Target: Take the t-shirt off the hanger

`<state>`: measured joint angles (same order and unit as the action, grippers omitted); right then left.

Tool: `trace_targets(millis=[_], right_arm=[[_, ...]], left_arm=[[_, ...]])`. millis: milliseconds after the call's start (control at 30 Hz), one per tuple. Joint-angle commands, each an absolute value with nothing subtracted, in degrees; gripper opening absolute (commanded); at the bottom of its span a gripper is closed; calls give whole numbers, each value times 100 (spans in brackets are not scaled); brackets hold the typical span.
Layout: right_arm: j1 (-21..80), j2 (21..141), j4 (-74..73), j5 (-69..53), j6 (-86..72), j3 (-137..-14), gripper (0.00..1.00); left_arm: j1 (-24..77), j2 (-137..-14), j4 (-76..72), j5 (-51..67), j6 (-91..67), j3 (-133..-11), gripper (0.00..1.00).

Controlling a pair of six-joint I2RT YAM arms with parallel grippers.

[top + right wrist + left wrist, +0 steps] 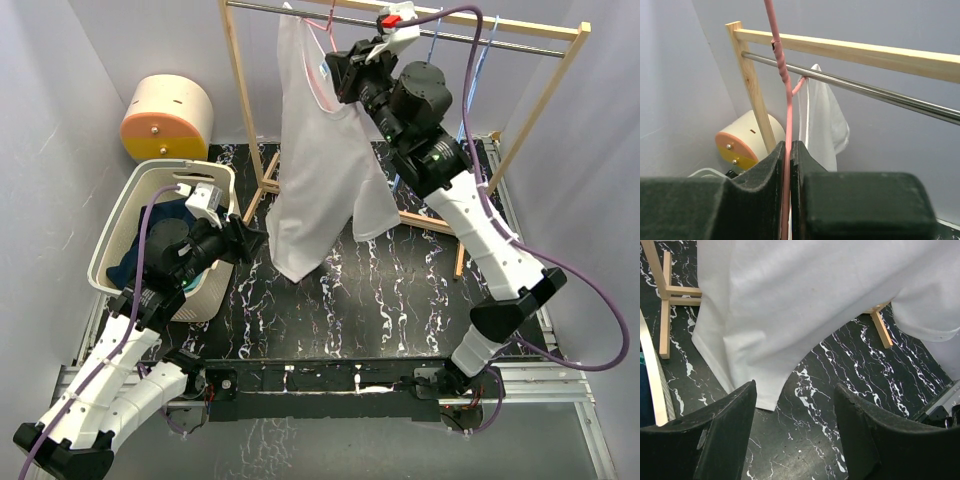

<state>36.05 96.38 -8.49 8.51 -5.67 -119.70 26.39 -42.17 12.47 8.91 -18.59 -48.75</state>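
Observation:
A white t-shirt (320,160) hangs on a pink hanger (322,80) from the steel rail (480,38) of a wooden rack. One shoulder has slipped off and bunches near the hook. My right gripper (340,75) is shut on the pink hanger (786,125), high up by the rail (880,95); the shirt (822,120) hangs just behind it. My left gripper (250,243) is open and empty, well above the table just left of the shirt's hem (770,390). Its fingers (730,430) point at the hem, apart from it.
A white laundry basket (120,240) with dark blue clothes stands at the left, beside my left arm. A cream and orange drum (168,118) sits behind it. The rack's wooden feet (667,295) rest on the black marbled table (380,300). Blue hangers (480,60) hang at the rail's right.

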Motion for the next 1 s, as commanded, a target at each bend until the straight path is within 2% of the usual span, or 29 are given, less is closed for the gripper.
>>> trace_targets(millis=[0,367,533,733,967], right_arm=[[3615,9131,-707,449,-705,-11781,8],[3617,7002,-2705,-1902,-1069,-9722,8],[3614,5986,-3457,-3049,-1193,-8869,8],[3619,5015,-3271,-4223,-1770,-7993,8],[3620,4765,-2618,-4540,-2265,-7548,8]], left_arm=[[2664,-4129,1239,1215,-1706,-5055,63],[2663,-4211,1219,2268,-959,-6169,75],[2663,-4414,550,3458,-1236,-6619,79],[2668,-4857,-1420,5072,-2877,-6504,81],[2672,-5287,-3902,5438,-4796,-6156,80]])
